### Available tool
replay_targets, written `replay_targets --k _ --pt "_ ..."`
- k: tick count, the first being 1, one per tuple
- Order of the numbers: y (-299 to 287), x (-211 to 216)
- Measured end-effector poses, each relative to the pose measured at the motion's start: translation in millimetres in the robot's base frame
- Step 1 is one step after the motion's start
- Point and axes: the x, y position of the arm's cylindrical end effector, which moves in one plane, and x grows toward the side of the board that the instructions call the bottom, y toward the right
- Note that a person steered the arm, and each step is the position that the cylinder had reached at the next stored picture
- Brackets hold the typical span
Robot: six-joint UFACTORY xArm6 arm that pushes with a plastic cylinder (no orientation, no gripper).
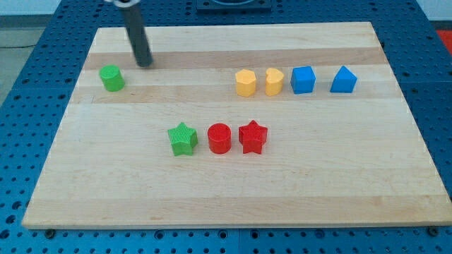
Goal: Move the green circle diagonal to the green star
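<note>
The green circle (111, 77) sits near the board's upper left. The green star (183, 138) lies lower, toward the board's middle, down and to the right of the circle. My tip (145, 63) rests on the board just up and to the right of the green circle, a short gap away from it. The rod rises from there to the view's top.
A red circle (219, 138) and a red star (253, 137) stand in a row right of the green star. A yellow hexagon (245, 82), a yellow heart (274, 81), a blue cube (303, 79) and a blue wedge-shaped block (344, 80) line the upper right. The wooden board (233, 190) lies on a blue pegboard.
</note>
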Motion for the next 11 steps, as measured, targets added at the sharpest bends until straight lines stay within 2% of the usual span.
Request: replay_targets --k 3,4,6,7,10,11 --pt "-59 47" --pt "-51 60" --pt "-37 41" --pt "-26 45" --pt "20 89" --pt "27 90"
